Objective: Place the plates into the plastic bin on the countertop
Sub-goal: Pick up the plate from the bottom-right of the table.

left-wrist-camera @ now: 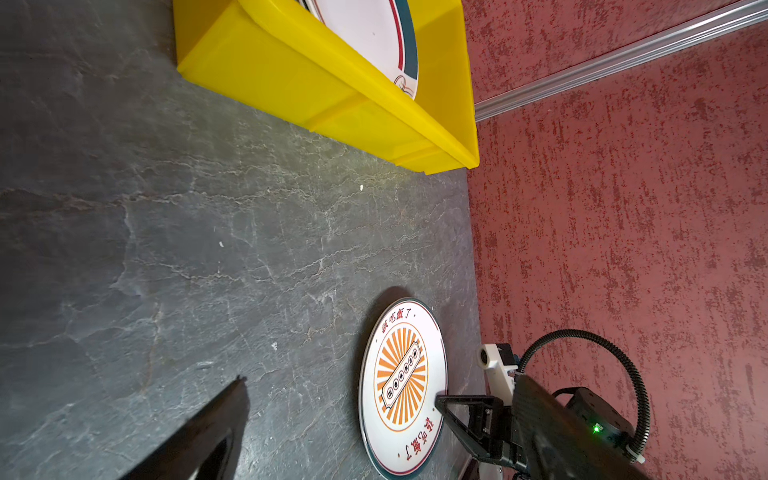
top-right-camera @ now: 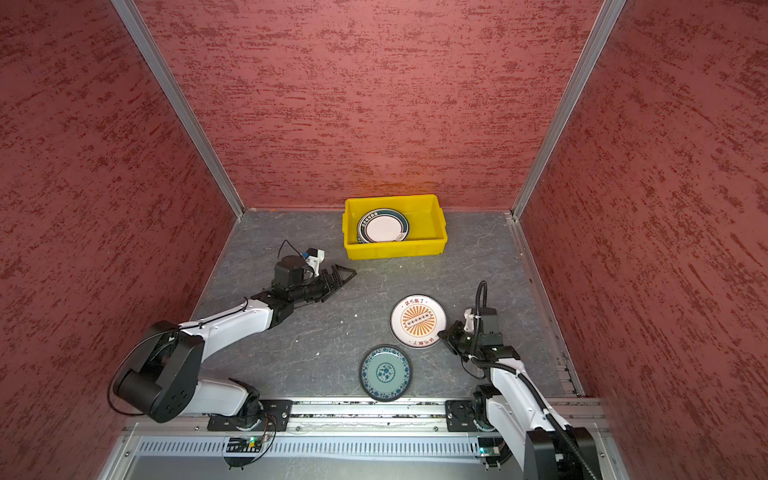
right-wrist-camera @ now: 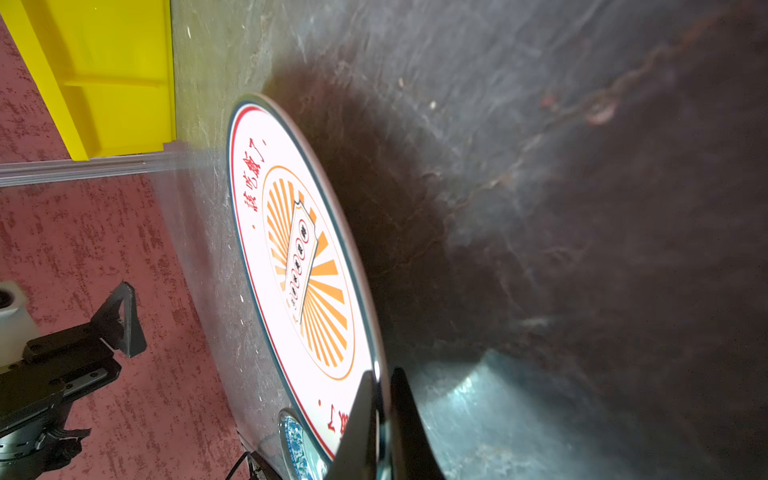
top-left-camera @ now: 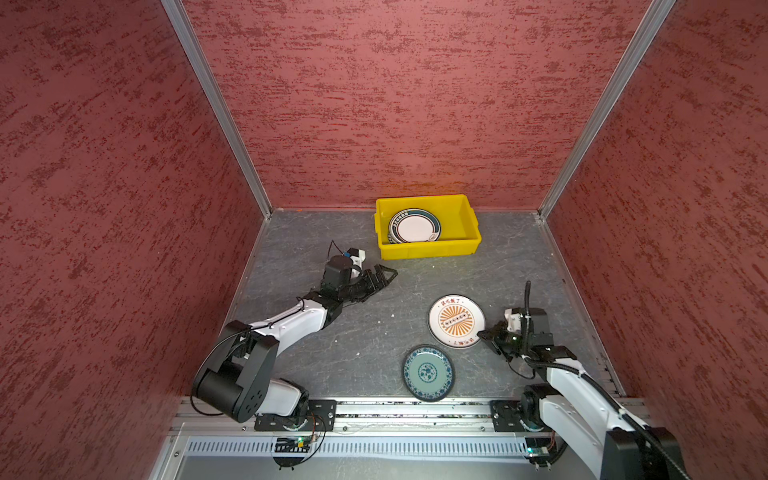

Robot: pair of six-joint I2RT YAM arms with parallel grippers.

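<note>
With our right gripper (right-wrist-camera: 382, 374) pinched on the rim of the sunburst plate (top-left-camera: 456, 321) a little right of the middle of the countertop (top-left-camera: 365, 328), we should lift it level to clear the lip of the yellow bin (top-left-camera: 430, 248) at the back edge.

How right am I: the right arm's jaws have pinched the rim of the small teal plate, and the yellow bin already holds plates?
One slip: the right arm has its jaws pinched on the rim of the orange sunburst plate, not the teal plate, as the right wrist view shows. The yellow bin does hold plates.
</note>
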